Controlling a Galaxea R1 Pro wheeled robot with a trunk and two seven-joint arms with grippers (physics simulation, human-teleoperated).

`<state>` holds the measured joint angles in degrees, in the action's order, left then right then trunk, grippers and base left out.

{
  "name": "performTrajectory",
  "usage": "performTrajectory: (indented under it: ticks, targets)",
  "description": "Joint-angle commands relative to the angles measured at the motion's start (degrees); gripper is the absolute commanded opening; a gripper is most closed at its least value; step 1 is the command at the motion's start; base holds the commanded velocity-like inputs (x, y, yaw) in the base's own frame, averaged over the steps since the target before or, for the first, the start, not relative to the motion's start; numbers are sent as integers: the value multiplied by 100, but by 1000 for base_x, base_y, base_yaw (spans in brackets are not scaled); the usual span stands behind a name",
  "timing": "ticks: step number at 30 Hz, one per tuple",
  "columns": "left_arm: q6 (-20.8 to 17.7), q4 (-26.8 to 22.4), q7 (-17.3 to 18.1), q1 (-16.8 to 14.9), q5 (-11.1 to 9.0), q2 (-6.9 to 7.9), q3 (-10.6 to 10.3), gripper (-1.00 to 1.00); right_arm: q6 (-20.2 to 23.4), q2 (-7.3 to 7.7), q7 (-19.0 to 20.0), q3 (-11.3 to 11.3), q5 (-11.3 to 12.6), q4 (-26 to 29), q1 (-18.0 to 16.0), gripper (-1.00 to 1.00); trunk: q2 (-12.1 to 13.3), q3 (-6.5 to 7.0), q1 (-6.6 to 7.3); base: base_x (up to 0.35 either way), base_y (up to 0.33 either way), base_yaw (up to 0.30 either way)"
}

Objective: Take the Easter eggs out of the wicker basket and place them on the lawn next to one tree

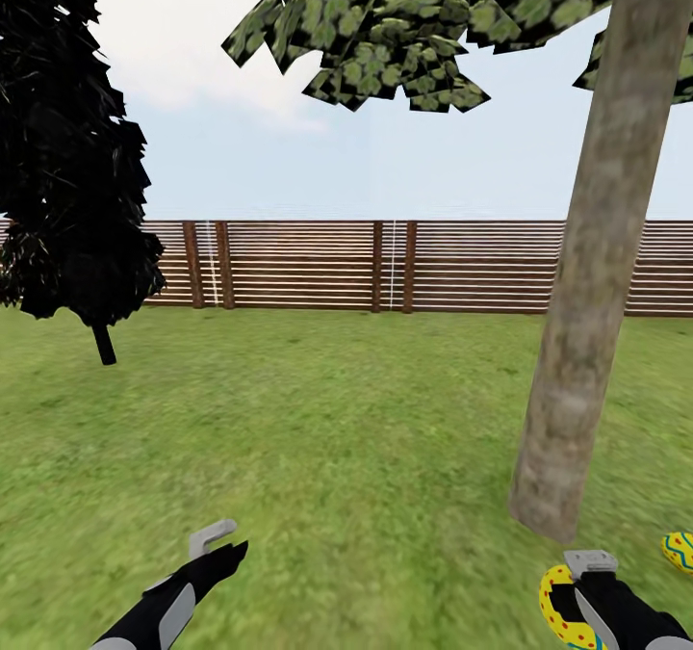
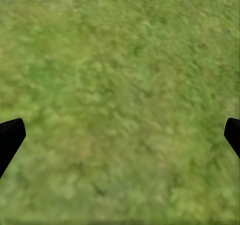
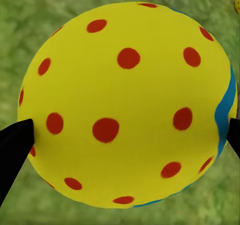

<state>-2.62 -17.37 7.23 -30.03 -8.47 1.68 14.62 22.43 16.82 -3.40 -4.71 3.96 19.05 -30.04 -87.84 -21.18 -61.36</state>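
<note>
A brown slatted fence with darker posts ran across the far edge of the yard under a pale, hazy blue sky. Mottled green grass spread flat in front of it. A nearly black-leaved tree stood at the left, near the fence; dark green foliage hung overhead

Black-leaved tree, dark-leaved branches overhead, pale cloudy sky
</note>
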Motion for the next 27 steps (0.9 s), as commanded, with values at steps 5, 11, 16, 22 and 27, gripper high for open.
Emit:
performTrajectory:
  ticks: [5, 11, 16, 22, 27]
  targets:
    - [-28, -3, 33, -3, -50, -1, 23, 100, 33, 5, -29, -48, 43, 11, -2, -100, -206, -97, -110, 0, 0, 0]
    - [-19, -3, 33, -3, -50, -10, 23, 100, 33, 5, -29, -48, 43, 11, -2, -100, -446, -205, -242, 0, 0, 0]
    - [-24, -3, 33, -3, -50, -10, 15, 100, 32, 5, -30, -48, 43, 11, -2, -100, -647, -295, -352, 0, 0, 0]
    - [-24, -3, 33, -3, -50, -10, 14, 100, 25, 5, -36, -48, 43, 11, -2, -100, -888, -403, -484, 0, 0, 0]
    - [-27, -3, 33, -3, -50, -10, 7, 100, 25, 5, -38, -48, 43, 11, -2, -100, -1088, -492, -593, 0, 0, 0]
